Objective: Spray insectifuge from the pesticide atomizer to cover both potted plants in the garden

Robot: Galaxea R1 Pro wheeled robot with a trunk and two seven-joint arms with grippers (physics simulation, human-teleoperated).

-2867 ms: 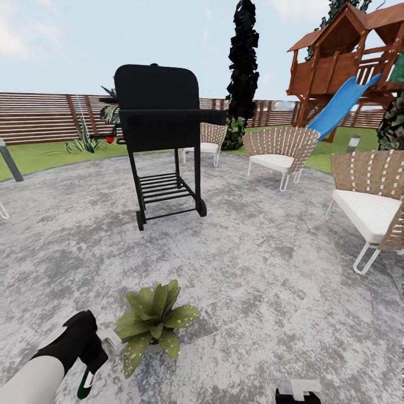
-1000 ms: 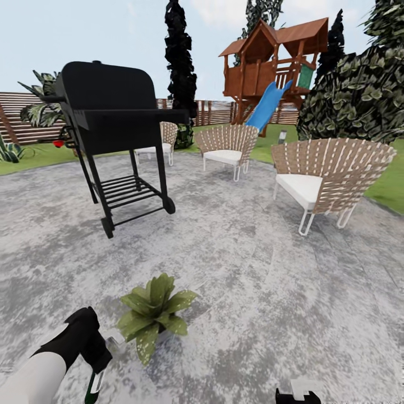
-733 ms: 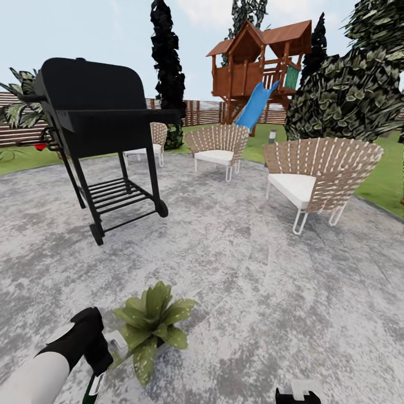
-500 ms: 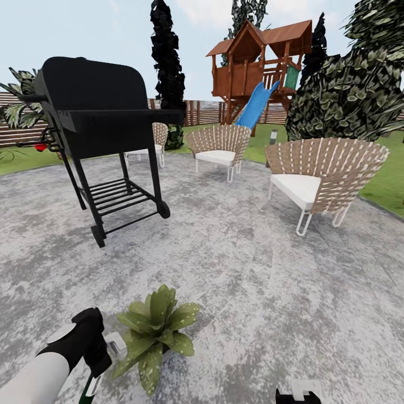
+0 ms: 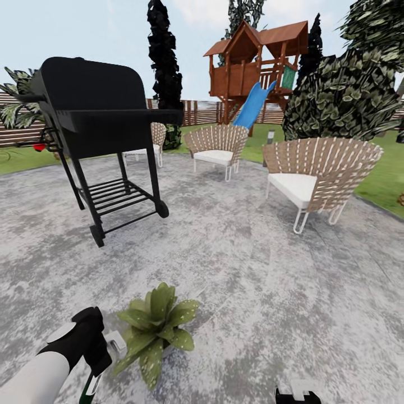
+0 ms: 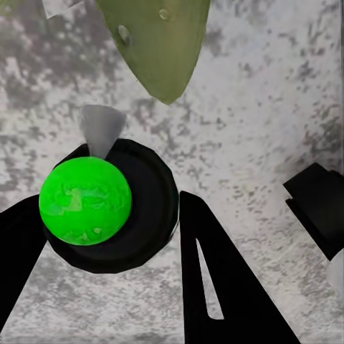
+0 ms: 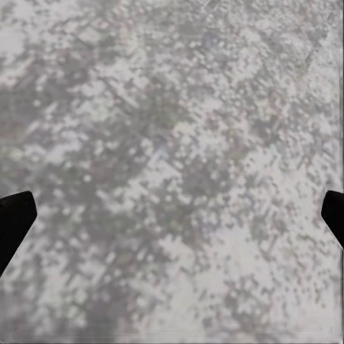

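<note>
since the view swung right about three seconds ago and has now steadied, the grill (image 5: 106, 120) sits left and one potted plant (image 5: 156, 328) lies just beside the left gripper (image 6: 107, 279), which clamps the pesticide atomizer (image 6: 107, 208); spraying is under way. the right gripper (image 7: 172, 215) hangs spread, empty.

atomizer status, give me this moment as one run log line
left gripper: shut on pesticide atomizer | target: potted plant beside it | right gripper: open over paving
</note>
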